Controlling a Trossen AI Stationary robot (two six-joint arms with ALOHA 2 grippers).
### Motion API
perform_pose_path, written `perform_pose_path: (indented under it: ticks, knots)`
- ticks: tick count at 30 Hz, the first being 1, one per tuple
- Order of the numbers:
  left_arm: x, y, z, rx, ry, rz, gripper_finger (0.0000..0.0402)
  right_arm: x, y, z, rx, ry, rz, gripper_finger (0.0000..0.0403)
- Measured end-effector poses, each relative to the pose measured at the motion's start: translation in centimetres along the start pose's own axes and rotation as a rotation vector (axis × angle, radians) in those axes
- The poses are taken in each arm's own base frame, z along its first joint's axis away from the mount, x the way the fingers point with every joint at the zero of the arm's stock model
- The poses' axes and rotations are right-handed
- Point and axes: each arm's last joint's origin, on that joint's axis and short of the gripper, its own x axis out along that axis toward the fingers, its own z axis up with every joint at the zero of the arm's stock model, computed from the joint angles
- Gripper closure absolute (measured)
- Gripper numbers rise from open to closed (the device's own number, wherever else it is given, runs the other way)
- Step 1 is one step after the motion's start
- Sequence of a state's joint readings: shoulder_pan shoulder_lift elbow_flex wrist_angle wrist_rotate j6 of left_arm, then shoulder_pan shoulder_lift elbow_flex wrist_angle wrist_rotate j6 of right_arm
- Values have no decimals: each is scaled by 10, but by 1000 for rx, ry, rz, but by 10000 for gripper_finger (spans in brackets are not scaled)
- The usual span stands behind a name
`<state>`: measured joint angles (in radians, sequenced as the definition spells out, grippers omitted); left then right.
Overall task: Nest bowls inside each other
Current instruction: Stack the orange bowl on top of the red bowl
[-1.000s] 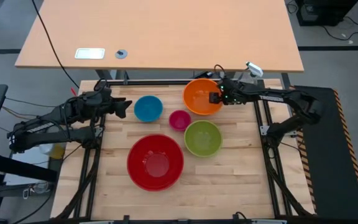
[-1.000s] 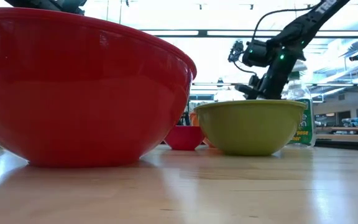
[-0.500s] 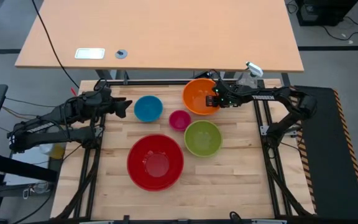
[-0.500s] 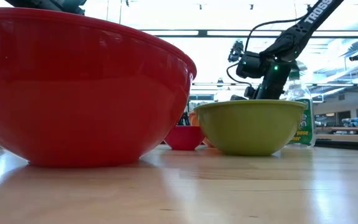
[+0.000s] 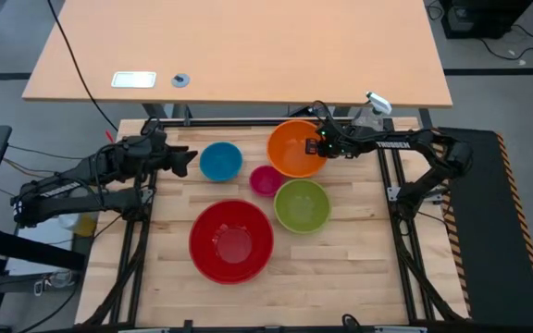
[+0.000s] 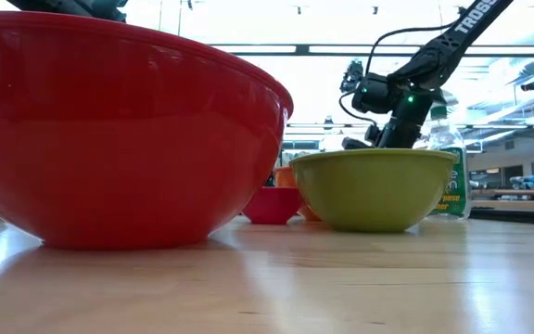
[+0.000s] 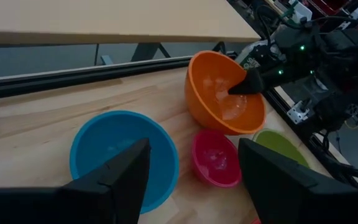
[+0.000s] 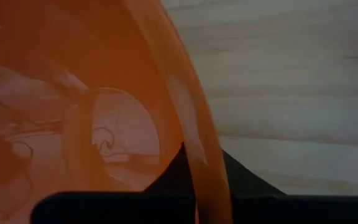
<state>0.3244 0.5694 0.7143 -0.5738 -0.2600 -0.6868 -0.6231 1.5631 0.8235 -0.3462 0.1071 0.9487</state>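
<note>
The orange bowl [image 5: 294,148] stands at the far right of the wooden table, and my right gripper [image 5: 323,146] is shut on its right rim. The blue bowl [image 5: 220,161], the small magenta bowl [image 5: 266,179], the lime green bowl [image 5: 302,205] and the big red bowl [image 5: 231,240] each rest on their bases, the magenta and green ones touching at their rims. My left gripper [image 5: 185,162] hovers open just left of the blue bowl [image 7: 120,155] and touches nothing. My right gripper pinches the orange bowl's rim [image 8: 194,155] on the side toward the table's right edge, with one finger [image 7: 247,84] inside the bowl and the other outside its wall. The fingers come slanting down from the right. The bowl's base seems to rest on the table.
A clear spray bottle [image 5: 370,109] stands at the far right corner behind the right arm [image 5: 405,143]. A light desk [image 5: 239,55] lies beyond the table's far edge. In the low view the red bowl [image 6: 128,130] and the green bowl [image 6: 374,190] hide most of the others.
My right gripper has sunk a little onto the orange bowl's right rim and shut on it. The bowl has shifted slightly toward the table's left. My left arm has kept still.
</note>
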Motion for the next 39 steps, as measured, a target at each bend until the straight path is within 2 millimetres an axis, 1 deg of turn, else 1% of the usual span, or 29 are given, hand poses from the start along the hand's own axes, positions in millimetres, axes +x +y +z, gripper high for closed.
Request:
perform_pose_path:
  ticks: [7, 11, 15, 19, 23, 27, 31, 35, 39]
  knots:
    - [0, 0, 0, 0, 2, -2, 155, 0, 0, 2, 9, -7, 8, 383]
    - [0, 0, 0, -5, 11, -13, 155, -4, 5, 6, -7, -28, 18, 383]
    - [0, 0, 0, -7, 14, -17, 155, -17, 13, 16, -28, -77, 63, 383]
    - [0, 0, 0, -9, 14, -17, 155, -32, 16, 24, -47, -115, 102, 383]
    - [0, 0, 0, -9, 13, -15, 154, -48, 21, 31, -76, -121, 183, 379]
    - [0, 0, 0, -7, 12, -15, 154, -64, 38, 29, -147, -105, 284, 378]
    - [0, 0, 0, 1, 10, -14, 154, -81, 63, 24, -235, -97, 387, 377]
    - [0, 0, 0, 1, 8, -12, 154, -97, 83, 12, -301, -101, 452, 377]
    - [0, 0, 0, -2, 8, -13, 154, -109, 96, -1, -355, -87, 491, 376]
